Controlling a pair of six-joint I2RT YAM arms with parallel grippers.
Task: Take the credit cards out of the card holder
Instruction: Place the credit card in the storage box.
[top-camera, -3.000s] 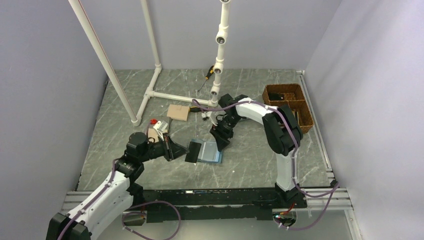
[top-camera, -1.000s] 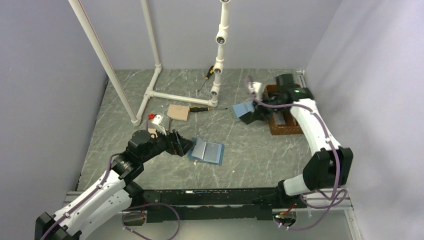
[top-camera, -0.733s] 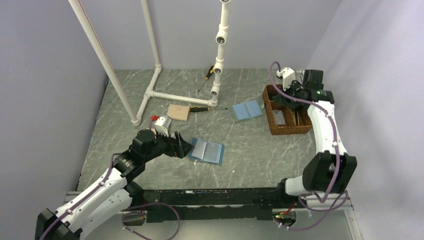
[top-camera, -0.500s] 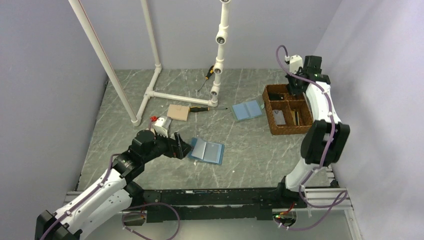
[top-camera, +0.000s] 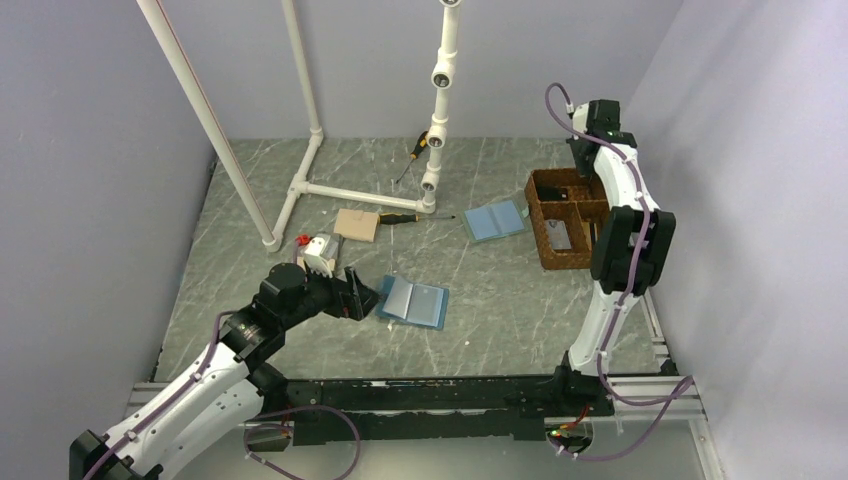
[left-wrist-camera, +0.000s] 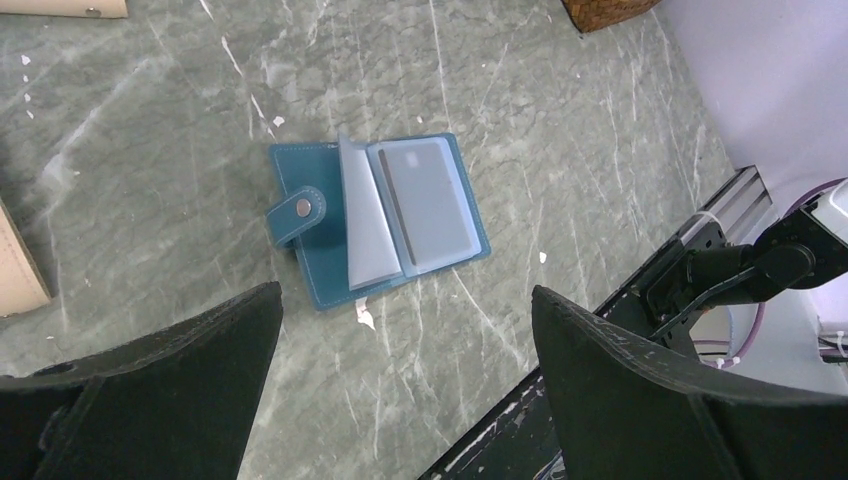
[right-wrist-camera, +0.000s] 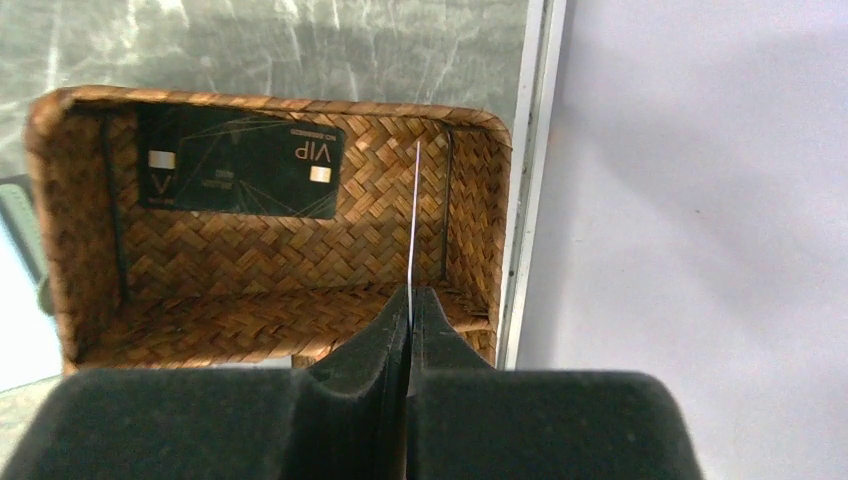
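Note:
The card holder (top-camera: 412, 302) (left-wrist-camera: 375, 215) lies open on the table, teal outside, with clear sleeves fanned up; one sleeve holds a grey credit card (left-wrist-camera: 425, 195). My left gripper (top-camera: 355, 293) (left-wrist-camera: 405, 293) hovers open just left of it, with nothing between its fingers. Over the far compartment of the wicker basket (top-camera: 545, 250) (right-wrist-camera: 480, 200), my right gripper (top-camera: 582, 172) (right-wrist-camera: 409, 295) is shut on a thin card (right-wrist-camera: 413, 220) seen edge-on. A black VIP card (right-wrist-camera: 240, 175) lies in that compartment, and a grey card (top-camera: 560, 235) in a nearer one.
A paler blue-grey folder (top-camera: 495, 220) lies left of the basket. A white pipe frame (top-camera: 300, 185), a screwdriver (top-camera: 400, 216), a tan block (top-camera: 357, 224) and small parts (top-camera: 318, 250) sit behind the left gripper. The wall (right-wrist-camera: 700, 200) is close beside the basket.
The right arm swung from beside the pale folder to above the basket's far end, its jaws having closed. The left gripper opened and drew back slightly to the left.

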